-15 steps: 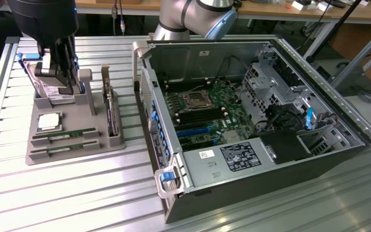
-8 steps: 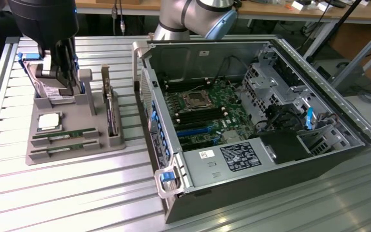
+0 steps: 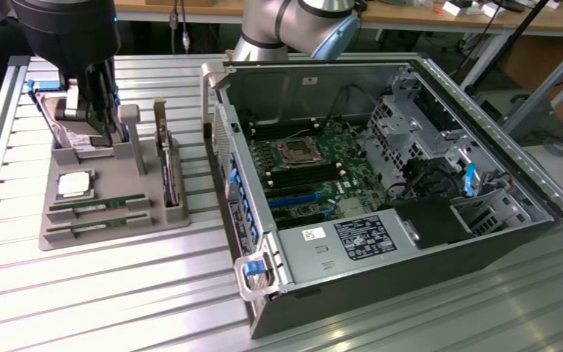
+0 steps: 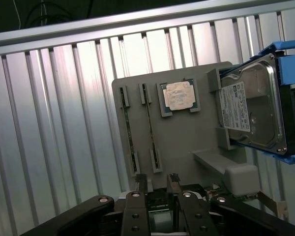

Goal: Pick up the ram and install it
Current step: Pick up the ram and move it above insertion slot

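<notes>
The claw is being held part open and empty above the grey tray. The ram is lying edge-up in a tray slot just beyond its fingertips, with a second stick alongside. A skewed closure risks the thin stick being jammed or tipped. The processor and hard drive are being left close by, and the expansion card is standing on the tray, at the side nearest the computer case.

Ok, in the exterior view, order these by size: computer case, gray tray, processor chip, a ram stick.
1. computer case
2. gray tray
3. ram stick
4. processor chip
</notes>
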Tool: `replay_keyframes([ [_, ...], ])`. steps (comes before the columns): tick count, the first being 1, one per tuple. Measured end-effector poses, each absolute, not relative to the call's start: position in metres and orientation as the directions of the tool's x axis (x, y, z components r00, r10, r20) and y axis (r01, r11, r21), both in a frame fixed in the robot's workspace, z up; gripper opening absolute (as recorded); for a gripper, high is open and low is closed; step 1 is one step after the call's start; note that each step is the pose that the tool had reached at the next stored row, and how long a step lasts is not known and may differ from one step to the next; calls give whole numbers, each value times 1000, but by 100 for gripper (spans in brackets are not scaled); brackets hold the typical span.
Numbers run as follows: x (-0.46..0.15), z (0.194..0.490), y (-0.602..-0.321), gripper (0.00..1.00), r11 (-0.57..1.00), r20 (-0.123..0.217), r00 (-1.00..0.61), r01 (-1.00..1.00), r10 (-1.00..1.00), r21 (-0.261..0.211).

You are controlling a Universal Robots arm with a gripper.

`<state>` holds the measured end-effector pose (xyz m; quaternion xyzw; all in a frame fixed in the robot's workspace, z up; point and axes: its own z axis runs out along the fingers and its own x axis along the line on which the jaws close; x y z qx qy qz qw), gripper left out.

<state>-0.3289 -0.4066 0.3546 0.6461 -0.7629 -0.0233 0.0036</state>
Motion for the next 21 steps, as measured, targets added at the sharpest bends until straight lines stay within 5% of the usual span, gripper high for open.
replay_keyframes([
  [21,-329,345,-408,30,161,-29,-162,-986,-986,41],
])
